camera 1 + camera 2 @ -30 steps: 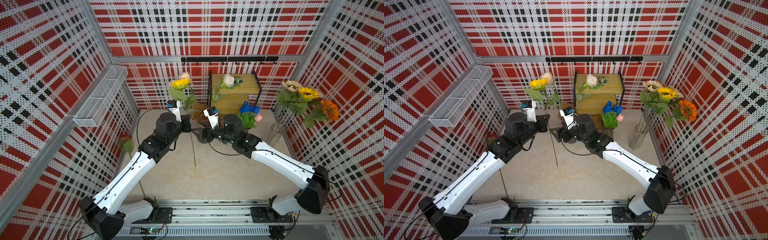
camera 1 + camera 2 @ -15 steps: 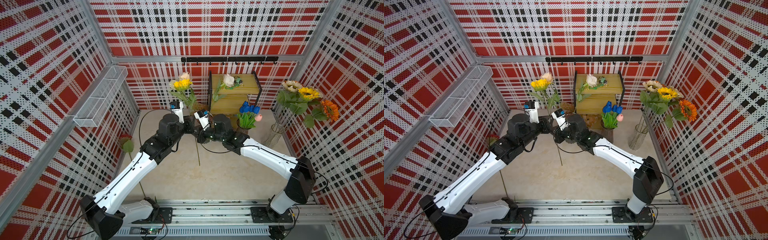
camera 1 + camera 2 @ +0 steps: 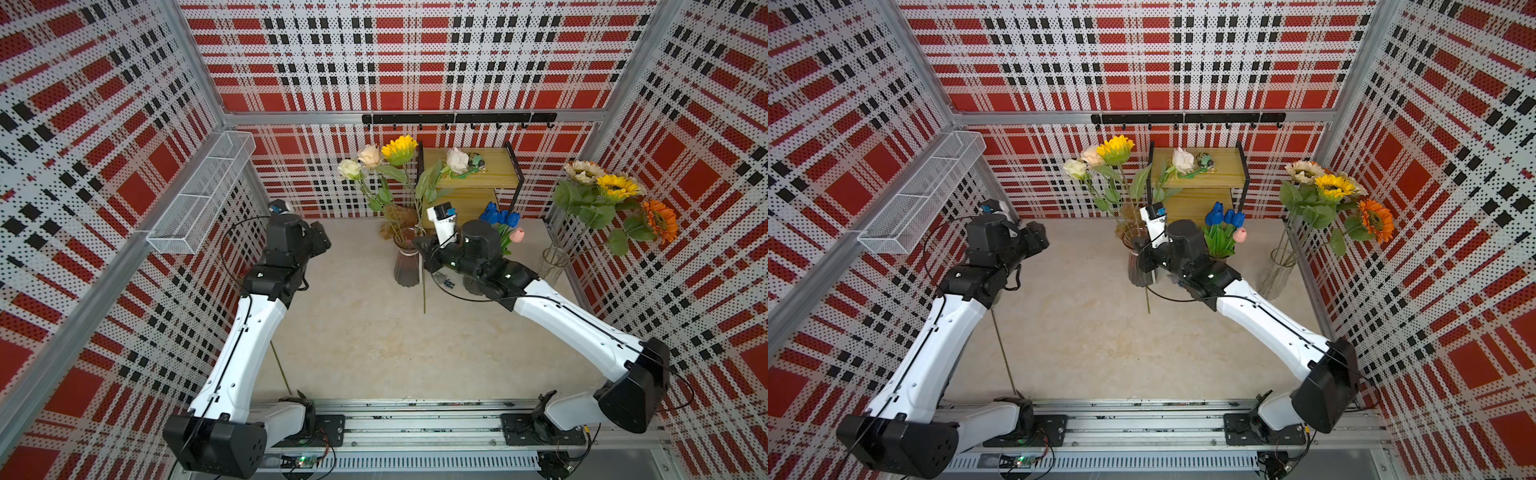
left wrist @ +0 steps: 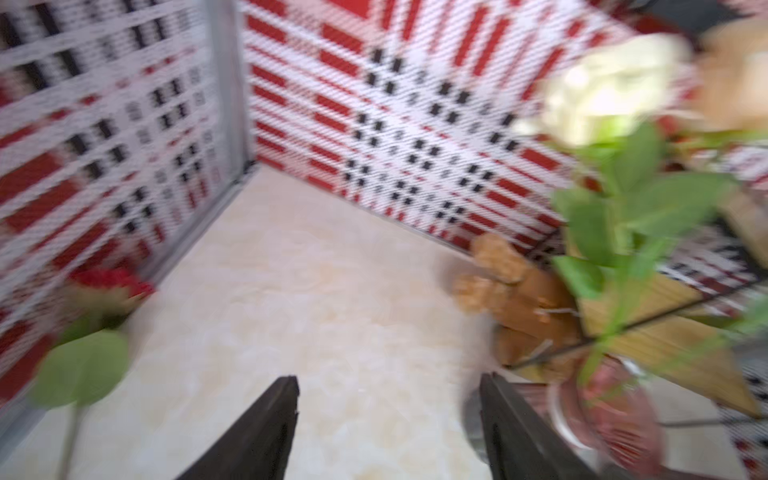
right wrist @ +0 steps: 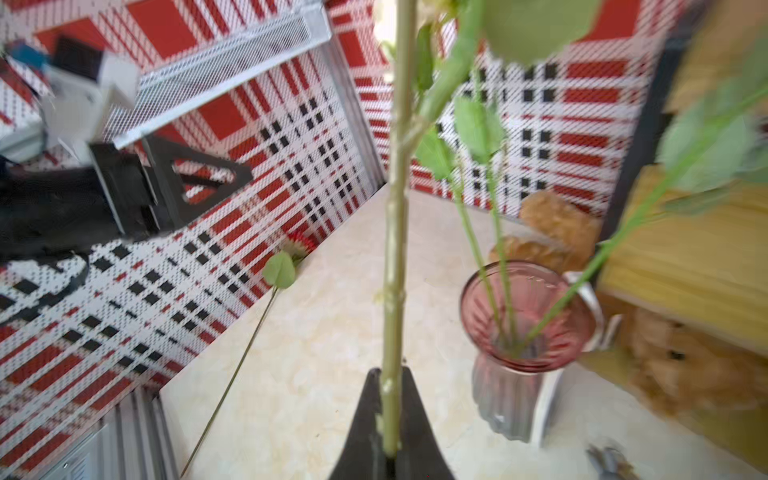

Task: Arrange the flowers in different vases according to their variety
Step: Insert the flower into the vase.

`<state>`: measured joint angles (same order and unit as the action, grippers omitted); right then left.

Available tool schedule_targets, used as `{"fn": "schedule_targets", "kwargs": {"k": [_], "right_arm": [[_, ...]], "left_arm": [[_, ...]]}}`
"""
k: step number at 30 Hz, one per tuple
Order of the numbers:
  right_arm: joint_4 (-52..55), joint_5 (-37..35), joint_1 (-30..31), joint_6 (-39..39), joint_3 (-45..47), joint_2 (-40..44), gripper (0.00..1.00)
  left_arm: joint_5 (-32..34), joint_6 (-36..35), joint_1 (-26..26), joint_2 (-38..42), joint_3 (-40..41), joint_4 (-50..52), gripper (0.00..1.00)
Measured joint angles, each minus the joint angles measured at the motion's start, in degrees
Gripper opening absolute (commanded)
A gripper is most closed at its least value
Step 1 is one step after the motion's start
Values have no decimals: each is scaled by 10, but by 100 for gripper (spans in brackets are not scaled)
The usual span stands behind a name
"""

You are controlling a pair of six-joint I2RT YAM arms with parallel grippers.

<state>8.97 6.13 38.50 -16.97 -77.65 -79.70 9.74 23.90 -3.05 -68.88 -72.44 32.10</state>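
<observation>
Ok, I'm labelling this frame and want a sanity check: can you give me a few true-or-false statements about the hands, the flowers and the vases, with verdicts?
1. The right hand is shut on a green flower stem. True.
2. The left hand grips a flower. False: its jaws stand apart with nothing between them.
3. The held stem stands inside the pink vase. False: it is beside the vase, outside it.
4. The clear vase holds sunflowers. True.
5. A red flower lies on the table by the wall on the left arm's side. True.
</observation>
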Motion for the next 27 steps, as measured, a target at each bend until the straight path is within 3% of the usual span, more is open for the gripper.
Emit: {"fn": "schedule_targets", "kwargs": {"k": [6,12,19,27], "right_arm": [[35,-50,-48,38,-13,78,0],[78,-77,-123,76,-32,126,0],[119,-57,-229,89,-97,129,0],[131,-24,-275,89,-130,122,0]], "left_arm": [[-2,-6,70,-7,99,58,75],[13,-25,134,-26,133,79,76],[19,-65,224,-80,155,82,77],[24,-119,281,-150,176,43,76]]}}
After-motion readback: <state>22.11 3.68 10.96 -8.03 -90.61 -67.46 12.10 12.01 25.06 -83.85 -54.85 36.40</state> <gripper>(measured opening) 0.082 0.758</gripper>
